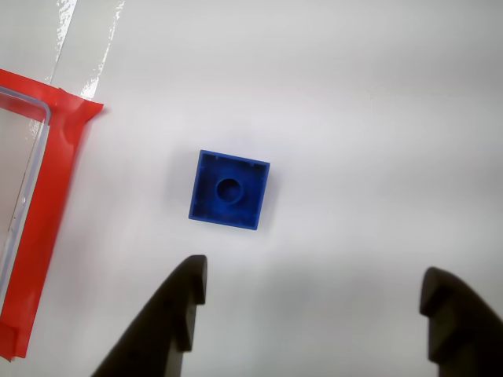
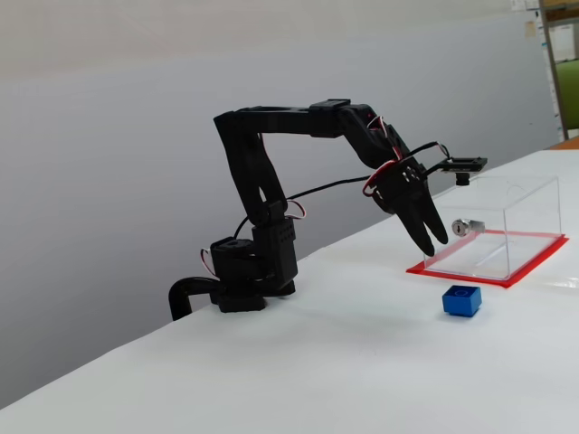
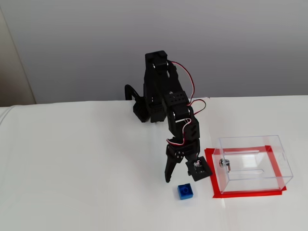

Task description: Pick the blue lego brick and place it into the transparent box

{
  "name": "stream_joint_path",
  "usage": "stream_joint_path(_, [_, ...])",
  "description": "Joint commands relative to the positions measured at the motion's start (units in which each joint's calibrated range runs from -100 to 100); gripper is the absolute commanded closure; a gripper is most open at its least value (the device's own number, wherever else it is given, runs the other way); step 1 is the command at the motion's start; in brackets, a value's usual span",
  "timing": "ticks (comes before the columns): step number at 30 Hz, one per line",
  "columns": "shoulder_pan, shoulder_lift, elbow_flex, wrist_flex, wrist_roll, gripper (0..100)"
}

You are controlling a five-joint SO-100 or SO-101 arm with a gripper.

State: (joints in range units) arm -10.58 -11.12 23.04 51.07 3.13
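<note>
The arm was in the approach step, with nothing picked up yet. The gripper (image 1: 310, 302) hung above the table (image 2: 344, 362) with its two fingers spread wide and nothing between them; in the wrist view both dark tips showed at the bottom edge with bare white surface in the gap. The blue lego brick (image 1: 229, 189) sat hollow side up on the table, just beside the transparent box (image 3: 252, 161), outside its red base plate (image 1: 49, 204) and near the wall carrying the small silver lock (image 2: 467, 226). I judged the gripper still had to move forward and down until the fingers straddled the brick, then close on it before any lift toward the box's open top.
</note>
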Motion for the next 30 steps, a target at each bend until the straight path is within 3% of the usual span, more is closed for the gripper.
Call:
stream_joint_path(1, [-0.3,0.9,-4.5,-0.7,0.2,70])
stream_joint_path(24, [-2.3,10.7,-10.2,-1.0,0.0,70])
stream_joint_path(30, [-2.3,15.9,-13.8,-1.0,-2.3,70])
